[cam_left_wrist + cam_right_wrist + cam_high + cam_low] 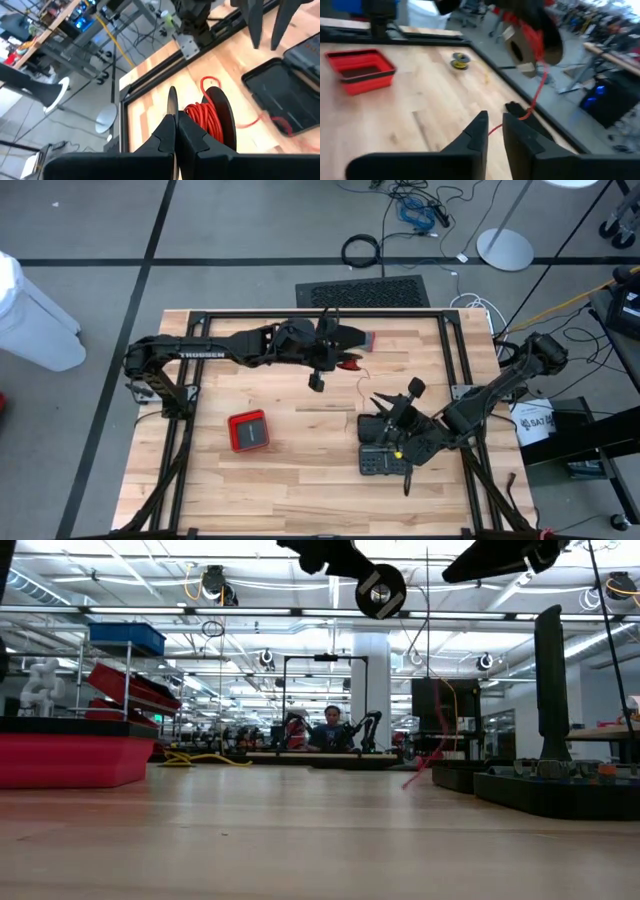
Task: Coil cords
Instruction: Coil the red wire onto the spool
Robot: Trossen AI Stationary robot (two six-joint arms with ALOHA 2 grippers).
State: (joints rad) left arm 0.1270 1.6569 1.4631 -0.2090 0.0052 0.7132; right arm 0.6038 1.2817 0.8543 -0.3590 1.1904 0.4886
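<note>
Along the front of the wooden table (280, 480) we see a red tray (248, 430) on the left-arm side. Black trays (385, 445) sit on the right-arm side. The right gripper (492, 131) hovers high over those black trays and points toward the table's middle. Its fingers stand a little apart with a narrow gap. The loose end of the red cord (536, 90) runs down to that gap, but we cannot tell if it is pinched there.

Farther in, that cord tail hangs slack from above and trails toward the tabletop. A small yellow-and-black reel (460, 61) lies on the wood past the red tray.

Beyond mid-table the left gripper (175, 120) is raised off the surface. Its fingers are pressed together on the thin black flange of a spool (225, 115). Most of the red cord is wound round that spool's core between the two flanges. The spool hangs well above the wood.

Past the table's far edge the low view shows a person (330, 730) seated at a distant bench.
</note>
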